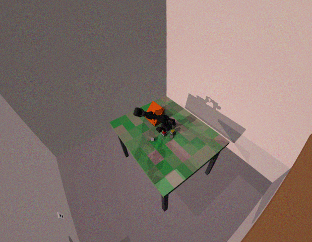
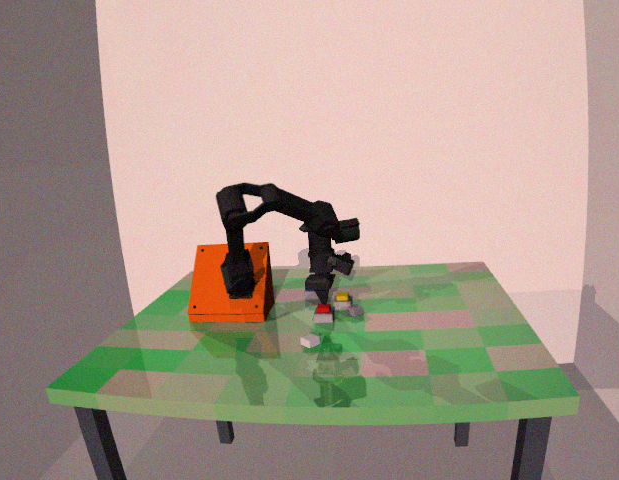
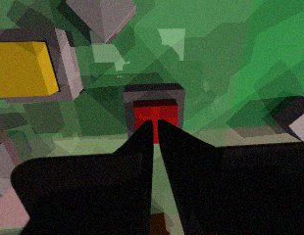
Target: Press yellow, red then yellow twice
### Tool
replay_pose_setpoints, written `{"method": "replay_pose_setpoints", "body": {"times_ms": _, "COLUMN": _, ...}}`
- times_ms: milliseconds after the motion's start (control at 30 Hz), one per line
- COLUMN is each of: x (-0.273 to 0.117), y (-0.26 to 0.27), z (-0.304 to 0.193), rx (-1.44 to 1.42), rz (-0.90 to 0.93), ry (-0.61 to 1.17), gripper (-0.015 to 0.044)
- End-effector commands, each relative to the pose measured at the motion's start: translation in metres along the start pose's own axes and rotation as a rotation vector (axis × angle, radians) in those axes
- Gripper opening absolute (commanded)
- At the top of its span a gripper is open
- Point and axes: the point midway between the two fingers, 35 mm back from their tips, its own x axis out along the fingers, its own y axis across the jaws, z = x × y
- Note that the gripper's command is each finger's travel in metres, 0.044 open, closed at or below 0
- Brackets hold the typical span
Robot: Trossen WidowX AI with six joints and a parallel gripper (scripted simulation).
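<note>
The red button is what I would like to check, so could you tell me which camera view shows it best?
The wrist view: the red button in its grey housing fills the centre, just ahead of the shut gripper. The exterior view shows it small beneath the fingertips; the top view gives only a tiny red speck.

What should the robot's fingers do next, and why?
Probably push straight down a little more. The shut gripper holds nothing, and its tips sit right over the red button, with the yellow button off to one side. Whether red has bottomed out yet is hard to tell.
</note>
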Motion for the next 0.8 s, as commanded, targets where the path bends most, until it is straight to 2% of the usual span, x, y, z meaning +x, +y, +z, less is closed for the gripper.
{"method": "replay_pose_setpoints", "body": {"times_ms": 0, "x": 0.0077, "y": -0.0014, "z": -0.0027, "rx": -0.009, "rz": -0.010, "ry": 0.006, "gripper": 0.0020}}
{"method": "replay_pose_setpoints", "body": {"times_ms": 767, "x": 0.0133, "y": -0.0017, "z": -0.0031, "rx": -0.009, "rz": -0.011, "ry": 0.006, "gripper": 0.0020}}
